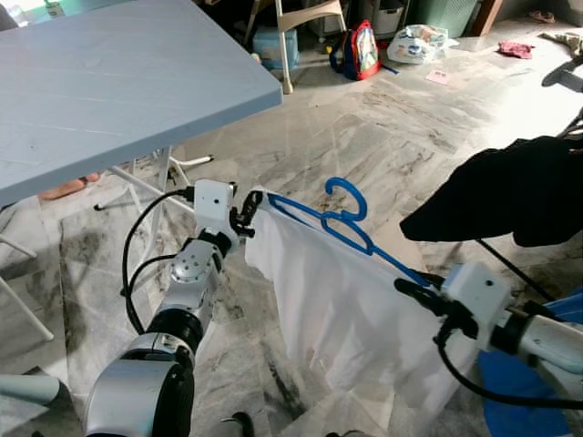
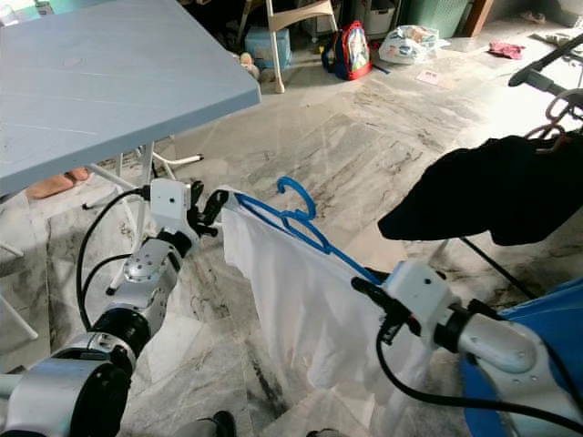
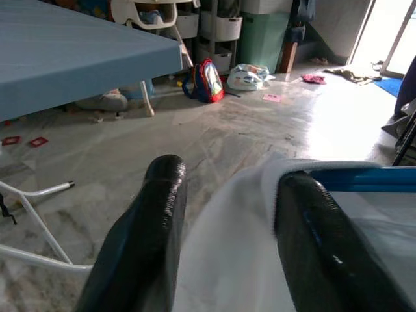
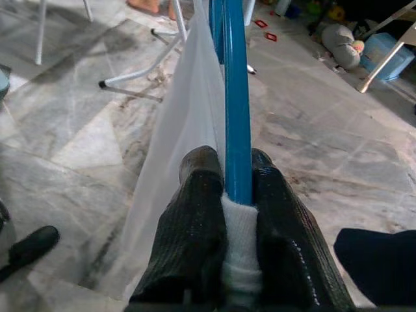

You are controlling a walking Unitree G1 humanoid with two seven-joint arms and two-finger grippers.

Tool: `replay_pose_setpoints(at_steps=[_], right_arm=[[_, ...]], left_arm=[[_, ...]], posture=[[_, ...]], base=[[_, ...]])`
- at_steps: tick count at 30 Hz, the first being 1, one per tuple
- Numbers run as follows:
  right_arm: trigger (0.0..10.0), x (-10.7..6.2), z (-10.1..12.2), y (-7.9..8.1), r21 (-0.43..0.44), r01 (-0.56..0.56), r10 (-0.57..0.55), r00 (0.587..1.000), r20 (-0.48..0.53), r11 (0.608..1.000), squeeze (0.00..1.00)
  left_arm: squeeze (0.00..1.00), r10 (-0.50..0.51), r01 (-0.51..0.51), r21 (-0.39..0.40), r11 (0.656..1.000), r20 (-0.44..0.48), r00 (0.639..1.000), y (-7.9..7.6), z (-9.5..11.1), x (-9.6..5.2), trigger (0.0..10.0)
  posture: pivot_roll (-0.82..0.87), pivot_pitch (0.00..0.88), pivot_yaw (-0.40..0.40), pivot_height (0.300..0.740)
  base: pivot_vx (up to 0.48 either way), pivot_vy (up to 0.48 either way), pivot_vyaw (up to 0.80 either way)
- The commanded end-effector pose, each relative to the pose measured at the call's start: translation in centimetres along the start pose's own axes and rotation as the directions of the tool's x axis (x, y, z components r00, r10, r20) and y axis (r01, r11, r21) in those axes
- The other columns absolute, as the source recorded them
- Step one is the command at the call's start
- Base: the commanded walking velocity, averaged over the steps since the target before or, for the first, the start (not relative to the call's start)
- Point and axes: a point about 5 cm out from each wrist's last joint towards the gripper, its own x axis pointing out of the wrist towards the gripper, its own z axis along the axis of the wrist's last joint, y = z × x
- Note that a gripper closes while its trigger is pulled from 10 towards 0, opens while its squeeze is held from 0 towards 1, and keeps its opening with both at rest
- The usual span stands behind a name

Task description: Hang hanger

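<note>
**Hanger carried between both grippers, rack at two o'clock**

A marble floor point(image 1: 364, 137) runs through a cluttered room, with a blue-grey table point(image 1: 109, 82) filling the ten o'clock corner of the head views and a red backpack point(image 1: 363, 47) and a plastic bag point(image 1: 417, 42) at twelve o'clock against the far wall.

The blue hanger point(image 1: 342, 218) sits at the centre, held level in the air with its hook pointing up and away. A white cloth point(image 1: 346, 309) is draped over it and hangs down toward six o'clock. The left gripper point(image 1: 244, 217) holds the hanger's nine o'clock end: in its wrist view the two fingers point(image 3: 149, 240) stand apart with the cloth between them, and whether they actually press on it cannot be told. The right gripper point(image 4: 227, 214) is at the four o'clock end, its fingers clamped tight on the blue bar with a fold of white cloth pinched in.

The step in hand looks like the carry, with the hanger lifted but not yet hooked. A dark garment point(image 1: 510, 191) already hangs at two to three o'clock, with a thin black rail point(image 2: 547, 59) above it at one o'clock; that is likely the target. The next move probably calls for raising and turning the hanger so the hook clears the rail, then lowering it on.

Open floor lies from eleven to one o'clock. The table's corner is near the left arm at ten o'clock, and the dark garment crowds the right side, so the swing toward the rail has little slack there.
</note>
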Motion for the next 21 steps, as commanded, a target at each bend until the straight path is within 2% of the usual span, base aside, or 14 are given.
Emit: replay_pose_setpoints(at_steps=[1, 2, 10, 11, 18, 21], right_arm=[[10.0, -1.6, 0.3, -1.2, -0.004, 0.034, -0.034, 0.999, -0.013, 0.999, 0.00], [10.0, -1.8, 0.3, -1.3, -0.003, 0.035, -0.035, 0.999, -0.015, 0.999, 0.00], [10.0, -1.9, 0.3, -1.4, -0.004, 0.037, -0.037, 0.999, -0.018, 0.999, 0.00], [10.0, -2.1, 0.5, -1.5, -0.002, 0.040, -0.040, 0.999, -0.015, 0.999, 0.00], [10.0, -3.1, 1.6, -1.6, 0.036, 0.006, -0.007, 1.000, 0.020, 0.999, 0.00], [10.0, -4.2, 1.2, -2.2, 0.026, 0.019, -0.019, 1.000, -0.023, 0.999, 0.00]], left_arm=[[1.00, 0.119, -0.118, 0.021, 0.993, -0.015, 0.993, 2.9, 0.2, -0.6, 6.7], [1.00, 0.119, -0.119, 0.021, 0.993, -0.016, 0.993, 3.0, 0.2, -0.6, 0.0], [1.00, 0.117, -0.116, 0.020, 0.993, -0.016, 0.993, 3.0, 0.2, -0.6, 0.0], [0.00, 0.113, -0.112, 0.017, 0.994, -0.016, 0.994, 3.0, 0.1, -0.7, 0.0], [0.00, 0.128, -0.127, 0.026, 0.992, -0.034, 0.991, 3.2, -0.2, -0.9, 0.0], [0.00, 0.143, -0.142, 0.031, 0.989, -0.040, 0.989, 3.6, -0.2, -1.0, 0.0]], posture=[[-0.11, 0.179, 0.032, 0.740], [-0.11, 0.179, 0.032, 0.740], [-0.11, 0.179, 0.032, 0.740], [-0.12, 0.184, 0.033, 0.740], [-0.12, 0.188, 0.032, 0.740], [-0.12, 0.189, 0.033, 0.740]], base=[[0.000, 0.000, 0.00], [0.000, 0.000, 0.00], [0.000, 0.000, 0.00], [0.000, 0.000, 0.00], [0.000, 0.000, 0.00], [0.000, 0.000, 0.00]])
